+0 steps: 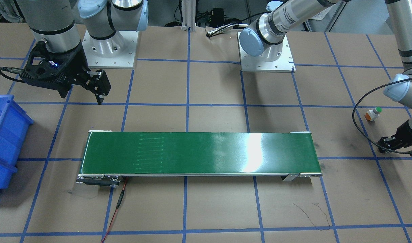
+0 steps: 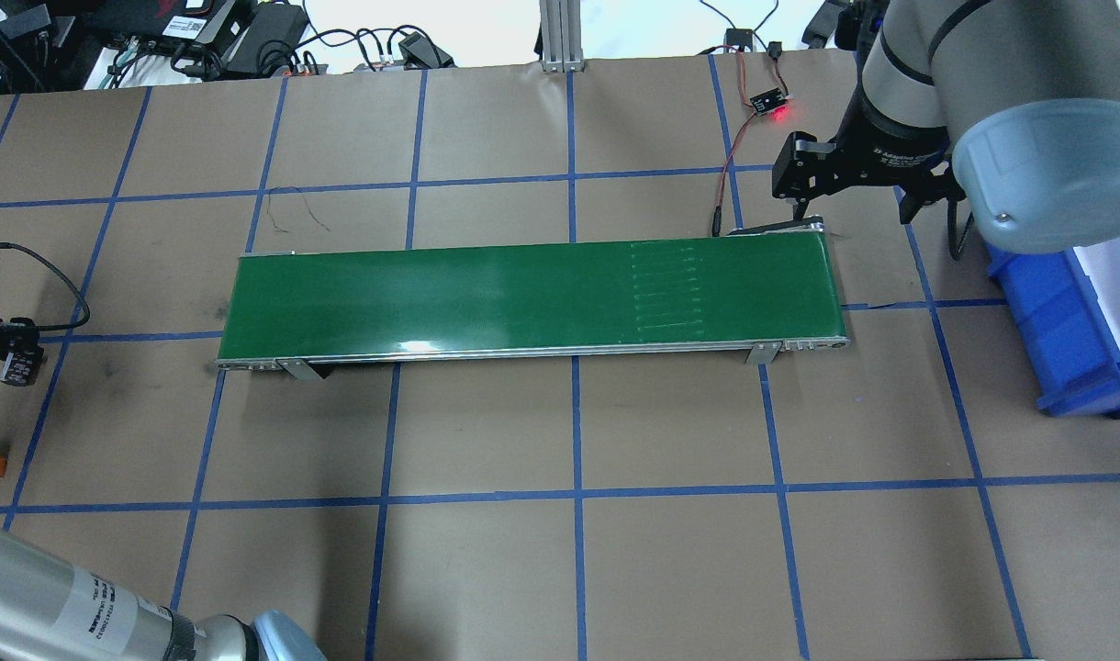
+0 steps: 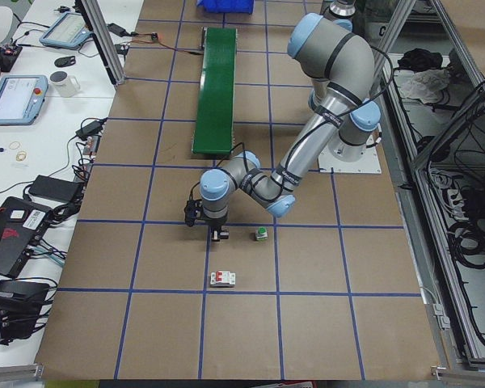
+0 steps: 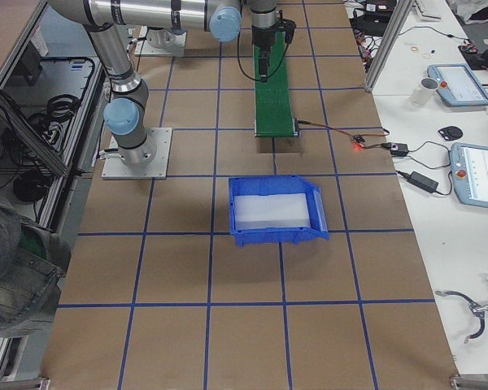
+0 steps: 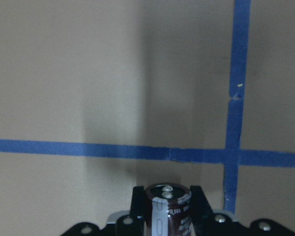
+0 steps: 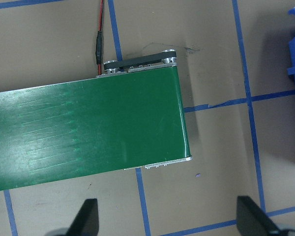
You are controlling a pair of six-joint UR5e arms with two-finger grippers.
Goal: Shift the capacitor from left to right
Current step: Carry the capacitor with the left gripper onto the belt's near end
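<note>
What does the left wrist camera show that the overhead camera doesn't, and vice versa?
Only left wrist: close up, the top terminals and pale stripe of the capacitor, clamped in the left gripper. Only overhead: the green conveyor, the blue bin, the open right gripper. Both: the capacitor in the left gripper, brown paper, blue tape lines.

Room light is bright and even from overhead, no hard shadows. The green belt (image 1: 199,152) shows a big white glare patch near one end in the front view and a thin streak along its edge from overhead. Left wrist view is dim and soft: a broad grey shadow band runs down the desk (image 5: 49,73), and the capacitor (image 5: 169,209), close to the lens, is slightly blurred. In the right wrist view the right gripper (image 6: 167,200) has its fingers (image 6: 87,221) out of focus at the bottom of the frame.
</note>
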